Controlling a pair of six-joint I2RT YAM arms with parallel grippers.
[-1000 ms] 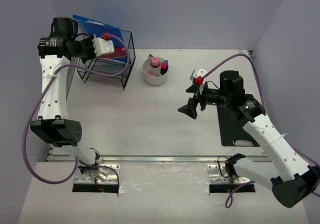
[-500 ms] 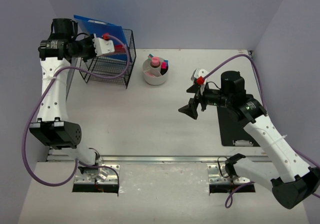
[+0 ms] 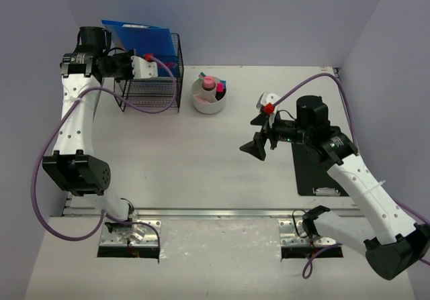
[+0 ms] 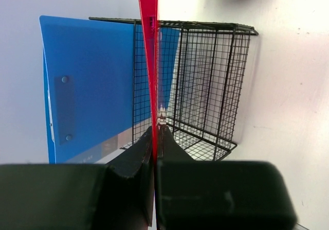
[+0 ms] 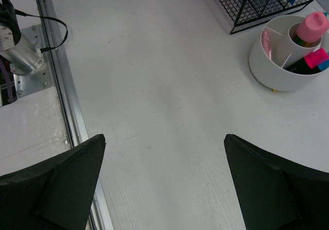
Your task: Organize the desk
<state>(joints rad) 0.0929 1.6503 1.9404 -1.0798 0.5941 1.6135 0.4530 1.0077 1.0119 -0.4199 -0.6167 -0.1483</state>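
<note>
Shifted basket (image 3: 152, 93) holds blue folder (image 3: 134, 33), perhaps red sheet (image 4: 149, 60).

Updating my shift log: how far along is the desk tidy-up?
Done: blue folder stands in the wire basket, markers in the white caddy. In hand: left gripper shut on a thin red folder at the basket. Left: black pad on the desk; right gripper open, empty.

Left hand (image 4: 155, 133) pinching thin red sheet (image 4: 149, 34); right hand (image 5: 164, 143) spread wide, hovering.
</note>
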